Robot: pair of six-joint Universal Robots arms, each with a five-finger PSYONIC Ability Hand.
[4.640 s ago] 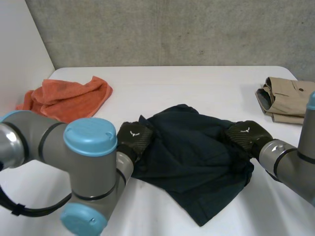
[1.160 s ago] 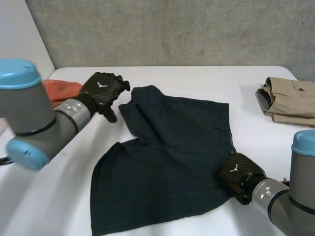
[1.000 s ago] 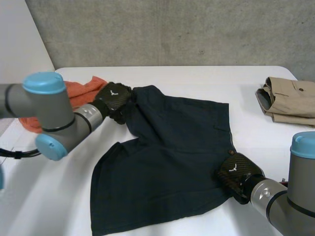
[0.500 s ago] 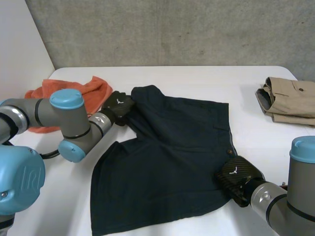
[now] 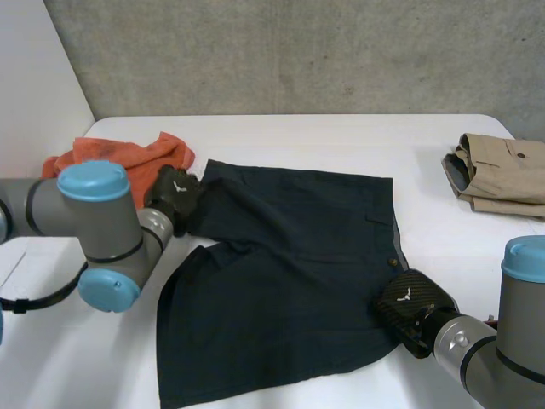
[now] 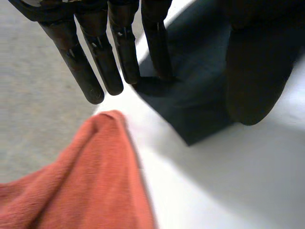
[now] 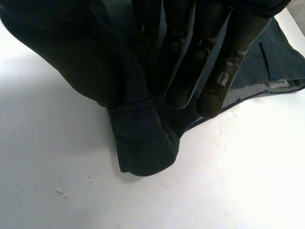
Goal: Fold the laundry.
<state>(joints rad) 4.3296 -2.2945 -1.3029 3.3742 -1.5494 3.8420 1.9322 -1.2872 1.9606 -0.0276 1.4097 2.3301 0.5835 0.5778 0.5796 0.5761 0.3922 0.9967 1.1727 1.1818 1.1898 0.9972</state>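
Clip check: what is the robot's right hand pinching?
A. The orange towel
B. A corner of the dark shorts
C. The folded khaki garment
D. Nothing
B: the right hand has a near corner of the dark shorts pinched between its thumb and fingers.

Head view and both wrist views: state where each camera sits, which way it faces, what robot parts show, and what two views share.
Head view: between and behind the arms, looking down at the white table; both arms, left hand, right hand.
Left wrist view: on the left wrist, looking along the palm at the dark navy shorts' corner; straight fingers, thumb.
Right wrist view: on the right wrist, along the palm; fingers pinching the shorts' edge.
Shared: head and left wrist views show the crumpled orange towel.
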